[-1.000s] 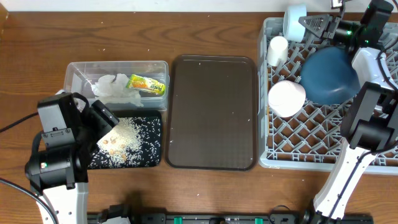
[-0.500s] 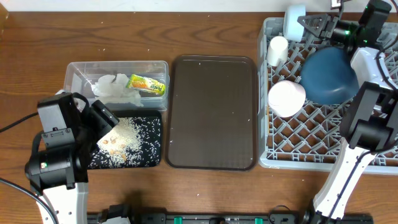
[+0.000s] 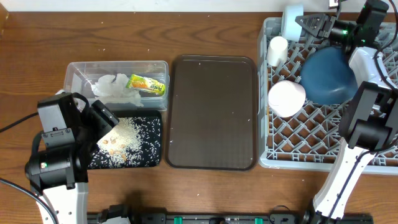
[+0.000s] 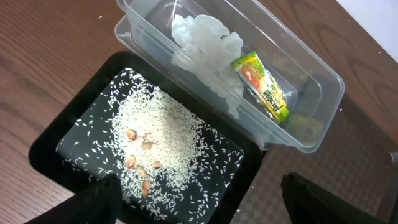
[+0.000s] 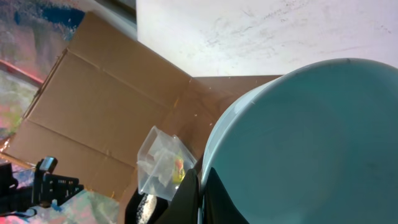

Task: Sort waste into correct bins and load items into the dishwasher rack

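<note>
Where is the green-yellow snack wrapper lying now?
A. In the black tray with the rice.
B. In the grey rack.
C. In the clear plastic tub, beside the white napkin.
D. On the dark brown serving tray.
C: the snack wrapper lies inside the clear tub next to the crumpled napkin, while the black tray holds only rice and food bits.

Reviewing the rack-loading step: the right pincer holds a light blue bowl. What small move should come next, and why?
Probably ease the light blue bowl down onto the rack, then open the right pincer. The pincer is shut on the bowl's rim at the rack's far left corner, just beyond the cream cup; whether it rests on the pegs yet is unclear.
</note>
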{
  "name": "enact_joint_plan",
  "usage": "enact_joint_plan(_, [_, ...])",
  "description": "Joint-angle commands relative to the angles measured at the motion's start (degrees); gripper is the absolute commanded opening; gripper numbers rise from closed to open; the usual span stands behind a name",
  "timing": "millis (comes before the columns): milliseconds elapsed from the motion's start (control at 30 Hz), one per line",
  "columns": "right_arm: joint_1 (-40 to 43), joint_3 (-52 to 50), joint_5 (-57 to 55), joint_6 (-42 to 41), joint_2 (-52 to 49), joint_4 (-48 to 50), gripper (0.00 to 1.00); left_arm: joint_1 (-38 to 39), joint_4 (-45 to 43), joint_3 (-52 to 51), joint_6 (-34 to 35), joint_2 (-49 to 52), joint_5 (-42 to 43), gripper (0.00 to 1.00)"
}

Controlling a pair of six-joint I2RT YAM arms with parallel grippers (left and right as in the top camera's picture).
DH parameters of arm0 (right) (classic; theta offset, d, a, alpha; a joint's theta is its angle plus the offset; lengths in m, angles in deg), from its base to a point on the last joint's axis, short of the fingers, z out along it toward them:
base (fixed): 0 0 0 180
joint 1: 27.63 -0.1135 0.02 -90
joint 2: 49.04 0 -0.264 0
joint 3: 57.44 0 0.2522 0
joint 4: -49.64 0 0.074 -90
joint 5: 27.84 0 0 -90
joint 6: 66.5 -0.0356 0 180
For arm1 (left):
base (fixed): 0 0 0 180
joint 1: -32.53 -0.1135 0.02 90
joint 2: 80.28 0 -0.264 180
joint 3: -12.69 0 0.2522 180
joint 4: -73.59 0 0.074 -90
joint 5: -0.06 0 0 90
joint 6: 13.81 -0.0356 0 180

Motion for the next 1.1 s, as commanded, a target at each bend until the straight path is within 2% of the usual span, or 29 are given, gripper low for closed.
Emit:
enact_joint_plan(0, [1.16,0.44,2.82,0.81,-1.07,-0.37,0.01,-0.24,0.15,0.61,-0.31,0.07,-0.7,0.85])
enact_joint_plan(100, [2.47,0.44,4.5,-0.44,-1.07,-0.37,0.08,-0.26,0.17,0.61,-0.28,0.07,-0.7,0.85])
enact_joint_plan(133, [2.89,0.44,4.85,-0.98,-1.07,-0.37,0.14,-0.24,0.17,0.61,-0.31,0.07,-0.7,0.85])
enact_joint_plan(167, [3.5,0.44,5.16,-2.1,-1.07,-0.37,0.24,-0.24,0.17,0.61,-0.31,0.07,-0.7,0.85])
enact_joint_plan(200, [3.85,0.44,5.35,-2.78,-1.07,-0.35,0.26,-0.24,0.17,0.61,-0.31,0.07,-0.7,0.85])
enact_joint_plan(333, [5.77,0.44,5.31,-7.06,-1.07,-0.35,0.27,-0.24,0.17,0.61,-0.31,0.07,-0.7,0.85])
enact_joint_plan(800, [12.63,0.44,5.38,-14.43,-0.48,-0.09,0.26,-0.24,0.17,0.61,-0.31,0.07,-0.7,0.85])
enact_joint_plan(1067, [14.71,0.44,0.44,-16.41,5.33,-0.98,0.26,-0.24,0.15,0.61,-0.31,0.07,-0.7,0.85])
